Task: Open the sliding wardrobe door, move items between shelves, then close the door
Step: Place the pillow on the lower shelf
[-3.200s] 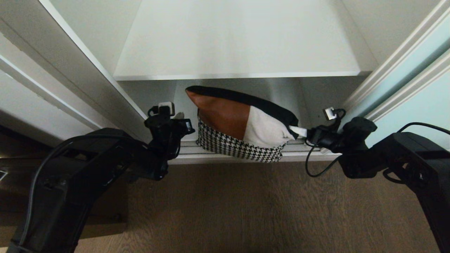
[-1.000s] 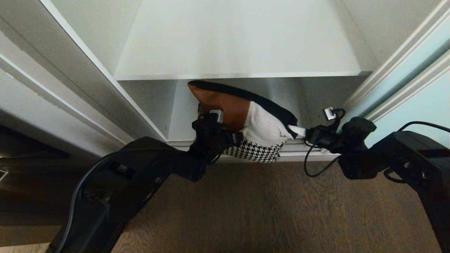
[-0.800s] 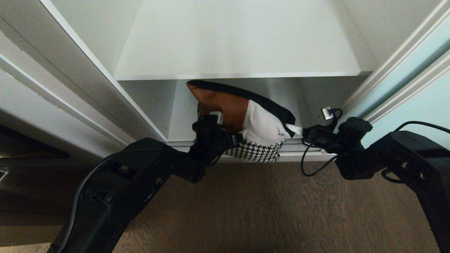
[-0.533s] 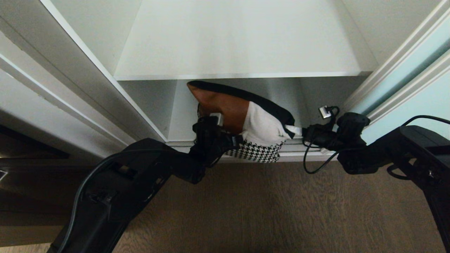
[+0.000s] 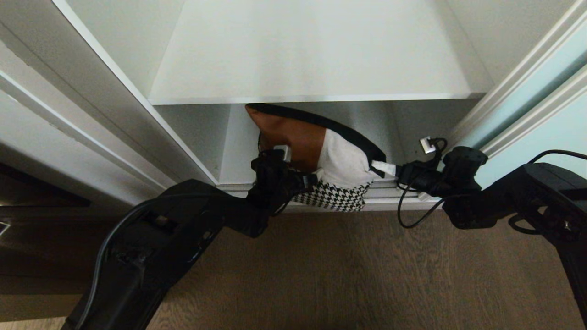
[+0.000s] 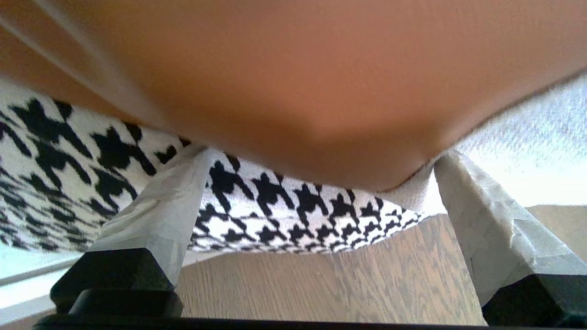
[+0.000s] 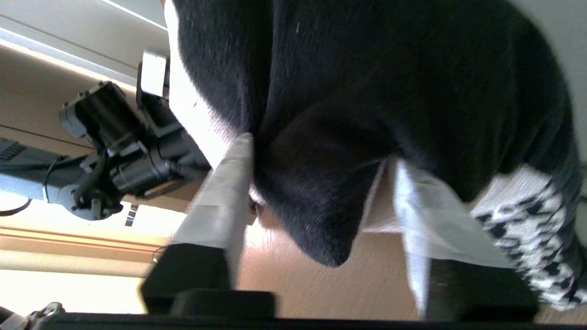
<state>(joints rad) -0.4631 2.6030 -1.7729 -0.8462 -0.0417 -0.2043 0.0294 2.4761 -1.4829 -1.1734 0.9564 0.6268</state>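
wood floor [image 5: 321, 275], open white wardrobe, sliding wardrobe door [image 5: 545, 133] pushed right, upper shelf [image 5: 312, 98] bare; lower shelf holds one orange-black-white-houndstooth patchwork cushion. left gripper [image 5: 305, 181] fingers wide at its left edge, right gripper [image 7: 316, 183] fingers parted around the black corner. risk: loose fabric sagging free; only the wrist views show no pinch.

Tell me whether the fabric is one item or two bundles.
It is one item; the black, orange, white and houndstooth pieces are panels of a single cushion.
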